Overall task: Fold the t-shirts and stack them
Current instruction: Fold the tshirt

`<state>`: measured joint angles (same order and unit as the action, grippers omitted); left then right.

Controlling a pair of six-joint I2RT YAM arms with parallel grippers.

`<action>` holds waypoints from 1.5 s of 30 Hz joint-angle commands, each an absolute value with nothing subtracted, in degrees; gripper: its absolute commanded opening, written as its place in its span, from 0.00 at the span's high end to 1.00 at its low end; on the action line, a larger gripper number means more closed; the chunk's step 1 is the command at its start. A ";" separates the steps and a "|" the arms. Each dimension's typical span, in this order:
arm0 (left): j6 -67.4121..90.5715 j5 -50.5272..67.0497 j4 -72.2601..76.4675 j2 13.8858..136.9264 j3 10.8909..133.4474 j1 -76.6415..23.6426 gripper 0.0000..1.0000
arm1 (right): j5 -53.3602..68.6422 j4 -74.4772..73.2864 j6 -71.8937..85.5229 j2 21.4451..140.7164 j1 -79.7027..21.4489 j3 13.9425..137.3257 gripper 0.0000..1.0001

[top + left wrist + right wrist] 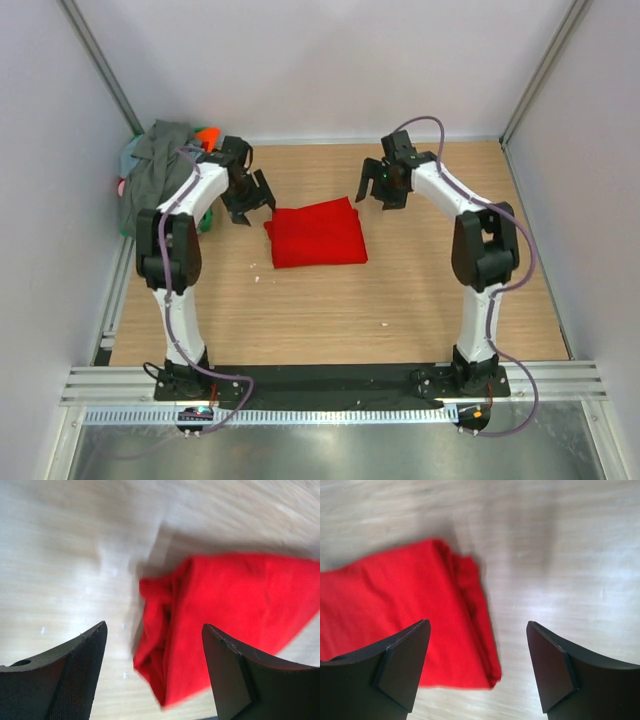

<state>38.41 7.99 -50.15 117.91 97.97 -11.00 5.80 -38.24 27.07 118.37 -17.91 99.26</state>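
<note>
Red t-shirt point(317, 233) folded, lying mid-surface point(420, 300) between the arms. Left hand point(254, 208) and right hand point(377, 197) both spread wide, gripping nothing, one at each end. Unfolded pile point(158, 168) of other t-shirts waits far left; most folding remains, I judge.

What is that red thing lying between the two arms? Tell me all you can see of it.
The plain bright red cloth t-shirt lies folded into a rough, tilted rectangle, flat on the light wooden table. Its layered edges bunch and wrinkle at both ends. No print shows. The black left claw and right claw hang open near its far corners; neither grips it.
</note>
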 commanded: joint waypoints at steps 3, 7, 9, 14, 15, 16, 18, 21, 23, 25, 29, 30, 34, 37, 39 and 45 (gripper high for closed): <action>37.44 5.36 -48.26 101.62 89.07 -11.42 0.25 | 14.75 -23.66 29.17 99.35 -19.16 81.50 0.16; 39.28 12.88 -36.18 91.00 76.76 -11.43 0.30 | 21.17 -15.13 31.81 95.28 -20.39 70.25 0.17; 41.12 20.25 -29.57 88.08 68.23 -11.34 0.19 | 23.28 -14.24 32.34 95.36 -20.65 68.30 0.18; 45.61 28.47 -8.55 82.71 51.72 -11.43 0.06 | 26.45 -11.34 33.40 92.38 -21.27 62.24 0.19; 45.96 28.91 -6.35 82.36 50.20 -11.34 0.05 | 26.46 -11.42 33.31 91.68 -21.27 61.36 0.19; 46.23 29.35 -2.85 81.92 48.79 -11.42 0.05 | 26.46 -11.60 33.05 90.28 -21.36 60.13 0.19; 46.67 29.97 -0.27 81.13 45.71 -11.51 0.05 | 26.54 -12.04 32.87 88.86 -21.36 58.81 0.19; 46.85 30.32 6.05 80.42 42.63 -11.60 0.05 | 26.72 -11.69 33.05 85.88 -21.44 54.51 0.19; 46.85 30.15 8.61 80.33 41.40 -11.51 0.06 | 26.81 -10.99 33.31 84.12 -21.45 52.83 0.19; 46.85 29.80 10.80 80.16 40.61 -11.69 0.06 | 26.81 -10.37 33.57 83.15 -21.45 50.54 0.19; 46.58 29.27 12.92 81.29 39.82 -11.69 0.06 | 26.98 -10.20 33.66 81.57 -21.45 48.08 0.19; 46.67 29.35 13.44 81.73 39.73 -11.69 0.07 | 27.07 -10.28 33.49 81.30 -21.45 47.73 0.19; 47.28 27.60 18.09 83.84 38.06 -13.18 0.09 | 27.33 -10.99 32.87 81.04 -21.53 47.37 0.19; 48.07 26.29 22.14 84.20 35.95 -15.20 0.10 | 28.03 -9.94 33.22 81.12 -21.45 46.58 0.19; 47.90 24.00 23.63 84.20 34.81 -17.31 0.10 | 29.08 -8.71 34.19 81.21 -21.45 45.10 0.19; 48.51 20.13 24.96 83.85 32.00 -21.35 0.12 | 29.53 -5.98 34.81 81.30 -21.45 41.67 0.19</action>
<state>47.86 23.18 20.08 84.18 33.23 -20.12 28.21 -9.10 34.00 83.18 -21.21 42.76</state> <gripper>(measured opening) 0.883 0.812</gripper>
